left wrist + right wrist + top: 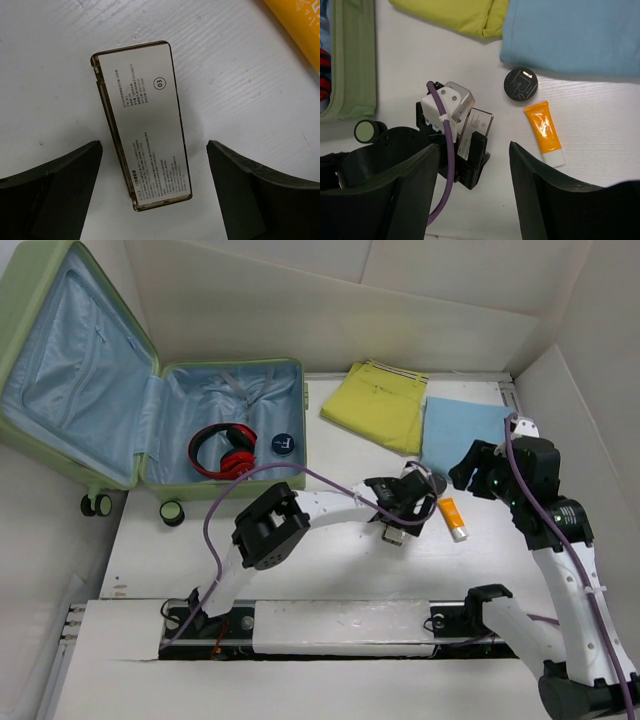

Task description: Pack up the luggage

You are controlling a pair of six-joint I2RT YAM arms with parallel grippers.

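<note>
Luggage [100,390] at the far left of the table [330,565], lying open; lid propped up on its left, light blue lining showing; two caster wheels [96,505] at its near edge; inside the right half, red headphones [222,450] and, just right of them, a small dark round tin [283,444].

Right of the luggage, near its near corner: left gripper [398,520] pointing down, jaws wide; a flat label-faced box [145,130] lies on the table between the fingers [60,185], a gap on either side, nothing gripped.

Further right of the luggage, toward the back wall: folded yellow garment [380,405]; beside it a folded blue cloth [460,430]; the two touch or overlap at the edge.

In front of the blue cloth: a second black round tin [521,84]; just beside it an orange tube [453,518], white cap toward the near side.

Farthest from the luggage: right gripper [470,468] above the table by the blue cloth, jaws apart, empty; its wrist view looks down on the left gripper and the box.
</note>
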